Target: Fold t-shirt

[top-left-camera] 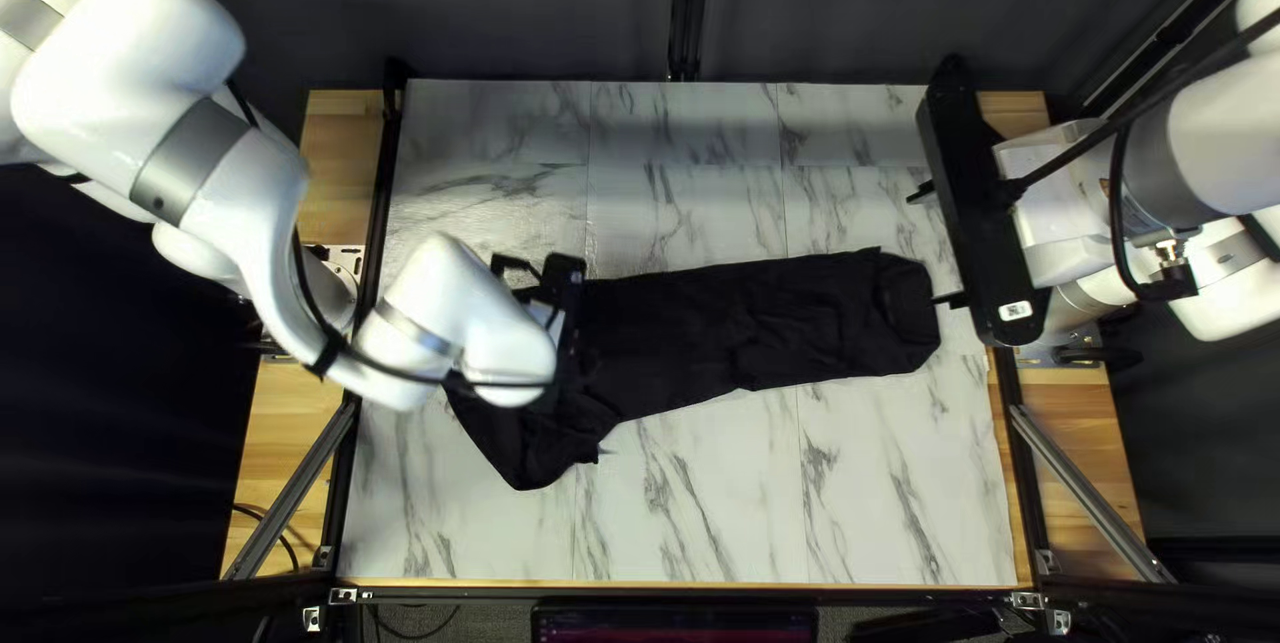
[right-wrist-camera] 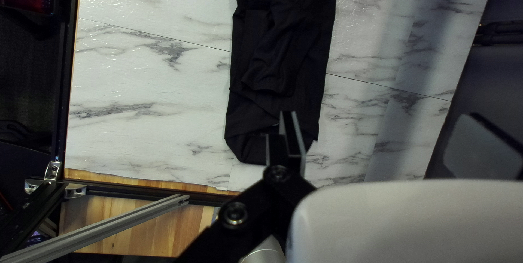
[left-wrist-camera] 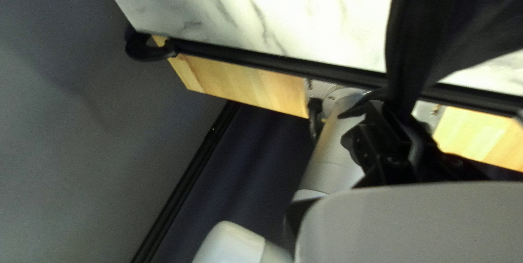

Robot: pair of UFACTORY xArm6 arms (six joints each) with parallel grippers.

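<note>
- Top left view: our black t-shirt (top-left-camera: 694,337) lies as a long, narrow strip across the marble-patterned tabletop (top-left-camera: 707,497), its bunched end under our left arm (top-left-camera: 454,317). We judge this to be the start of a fold along the strip, so we want that end raised clear before carrying it over.
- At the strip's other end, our right gripper (top-left-camera: 935,247) stands spread wide, one finger beside the hem; we can use it to steady that end if the cloth drags.
- Left wrist view: our left gripper (left-wrist-camera: 400,107) pinches a gathered bit of the shirt. A bunched grip may twist the layers, so we should travel slowly and lower them square.
- Right wrist view: one finger (right-wrist-camera: 294,137) sits over the strip's end, contact unclear. Loose creases nearby want smoothing before we stack layers.
</note>
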